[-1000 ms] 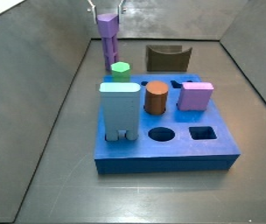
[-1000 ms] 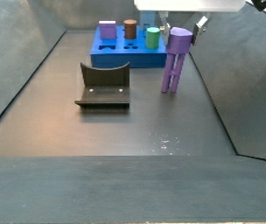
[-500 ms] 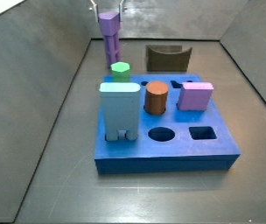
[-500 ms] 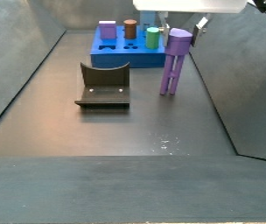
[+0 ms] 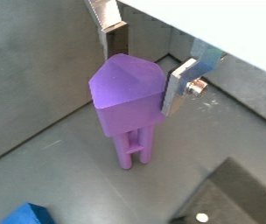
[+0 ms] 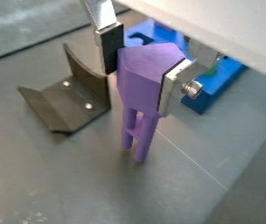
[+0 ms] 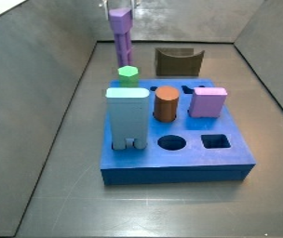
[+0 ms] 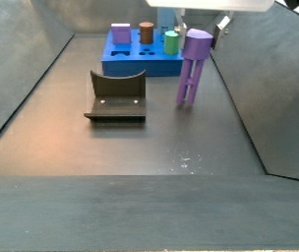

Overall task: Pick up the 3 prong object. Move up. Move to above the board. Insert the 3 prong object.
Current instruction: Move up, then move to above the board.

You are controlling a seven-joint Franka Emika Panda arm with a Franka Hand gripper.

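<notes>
Gripper [image 6: 142,63] clamped round top of 3 prong object [image 6: 143,92], upright, prongs down, clear of floor in both wrist views. Fixture [image 8: 115,96] beside it, left of gripper in a side view. Board [image 8: 129,67] behind, carrying several blocks.

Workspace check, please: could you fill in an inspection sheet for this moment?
Surface: dark grey floor, a few pale specks, otherwise bare.
Job's things: 3 prong object upright in the pincer; board blue, with a round and a square hole free.
Clutter: pale blue block, green peg, orange cylinder and pink block stand in the board; fixture on the floor.
Grippers: pincer shut on the post's top, beside the board.
Cables: nothing seen.
Surroundings: grey walls.
</notes>
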